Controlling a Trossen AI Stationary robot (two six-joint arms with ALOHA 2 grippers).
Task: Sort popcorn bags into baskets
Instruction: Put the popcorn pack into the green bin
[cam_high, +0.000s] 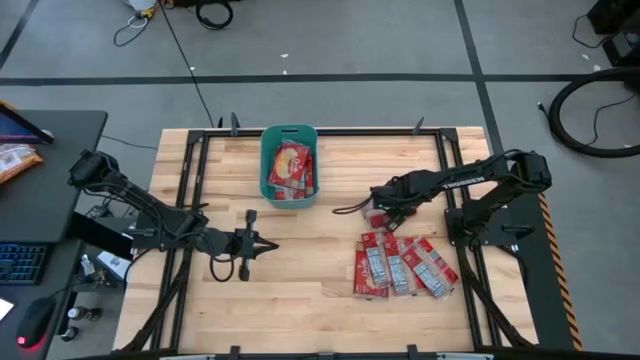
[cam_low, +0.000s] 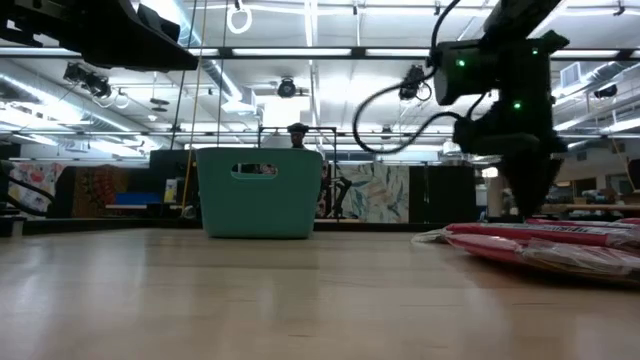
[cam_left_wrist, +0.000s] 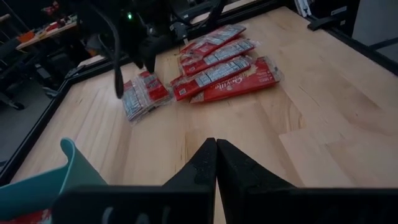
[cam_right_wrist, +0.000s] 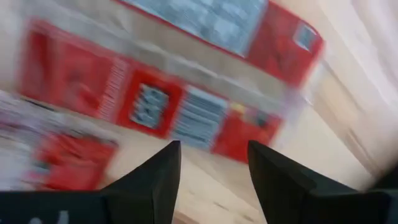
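Right tool (cam_high: 378, 214) hovers over a lone red popcorn bag (cam_high: 377, 218) at the far edge of the pile, fingers spread apart with the packet showing between them in the wrist view. Left tool (cam_high: 262, 246) waits mid-counter, fingers pressed together and holding nothing.

On the wooden counter (cam_high: 300, 300), the teal basket (cam_high: 267, 160) stands at the far edge with red packets already inside. Four more popcorn bags (cam_high: 400, 266) lie fanned side by side, overlapping, near the right arm's base.

Judged from this, the step in hand is picking up a bag from the fanned pile. Done well, the tool would come straight down, pinch the flat packet across its narrow width or by one edge, and lift clear before swinging to the basket, so the neighbouring bags are not dragged along.
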